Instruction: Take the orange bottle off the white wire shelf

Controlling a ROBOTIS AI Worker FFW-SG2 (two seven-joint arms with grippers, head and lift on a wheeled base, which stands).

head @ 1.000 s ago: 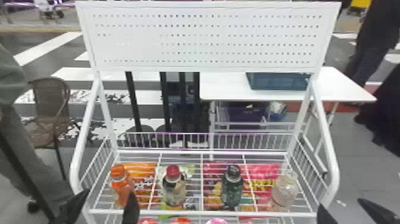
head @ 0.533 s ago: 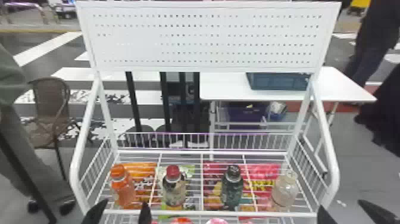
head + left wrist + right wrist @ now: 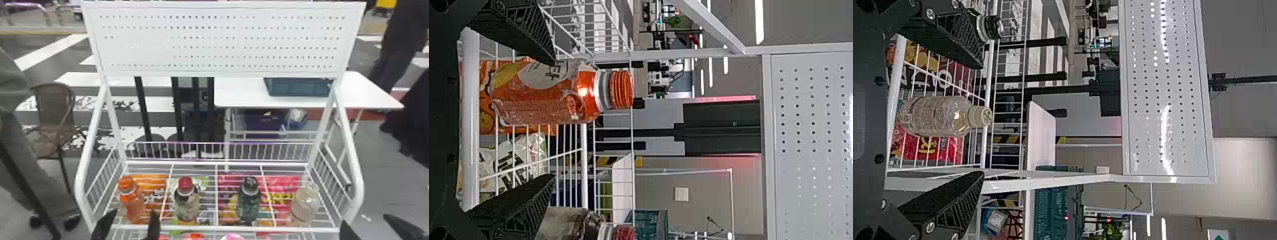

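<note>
My left gripper (image 3: 128, 225) stands open at the front left of the white wire shelf (image 3: 204, 228), its two fingers spread in front of the orange bottle (image 3: 133, 204), which stands upright at the shelf's left end. In the left wrist view, the open left gripper (image 3: 551, 120) has the orange bottle (image 3: 549, 95) beyond and between its fingertips, nearer one finger, with no grip on it. At the shelf's front right corner my right gripper (image 3: 367, 221) waits, open. The right wrist view has the right gripper (image 3: 984, 120) with a clear bottle (image 3: 935, 115) beyond its fingers.
To the right of the orange bottle stand a red-capped bottle (image 3: 187, 201), a dark-capped bottle (image 3: 249, 201) and the clear bottle (image 3: 304, 204). Coloured packs lie beneath the wires. White side rails flank the shelf; a perforated panel (image 3: 223, 38) rises behind.
The left gripper has moved to the right, so that its fingers now stand more evenly around the orange bottle's line. The right gripper and the bottles have kept their places.
</note>
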